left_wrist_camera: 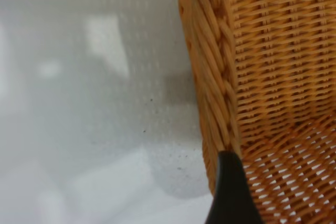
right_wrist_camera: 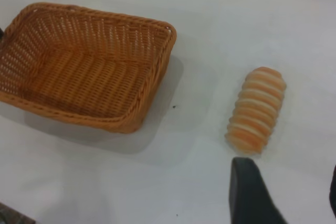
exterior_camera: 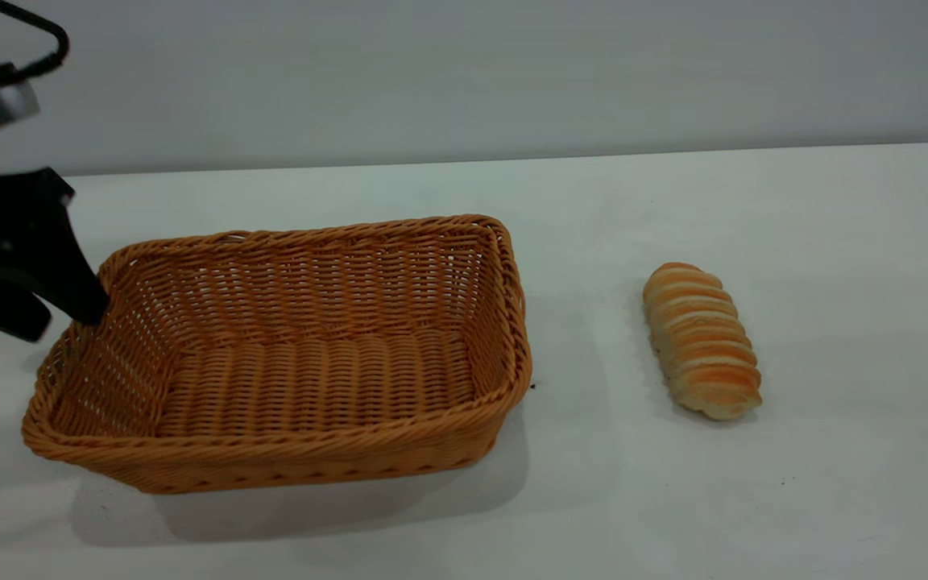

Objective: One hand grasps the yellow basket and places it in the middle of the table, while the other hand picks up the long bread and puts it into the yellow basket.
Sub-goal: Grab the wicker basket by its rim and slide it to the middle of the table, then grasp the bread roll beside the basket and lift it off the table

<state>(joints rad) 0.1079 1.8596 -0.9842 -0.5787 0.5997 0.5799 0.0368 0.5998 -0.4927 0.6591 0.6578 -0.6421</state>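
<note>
Basket (exterior_camera: 287, 354): orange-tan wicker, rectangular, with a braided rim and open-weave sloping sides; it is set on the counter (exterior_camera: 673, 499) toward the left and is seen to hold nothing.
Bread (exterior_camera: 702, 340): an oblong loaf, ridged crosswise in golden-orange and cream stripes, laid on the counter well apart from the basket, to its right.
Left pincer (exterior_camera: 69, 310): placed at the basket's left end, one dark finger (left_wrist_camera: 231, 192) being seen against the rim; whether it is clenched cannot be told.
Right pincer (right_wrist_camera: 286, 198): held above the counter near the bread, with its fingers spread apart and nothing grasped.
</note>
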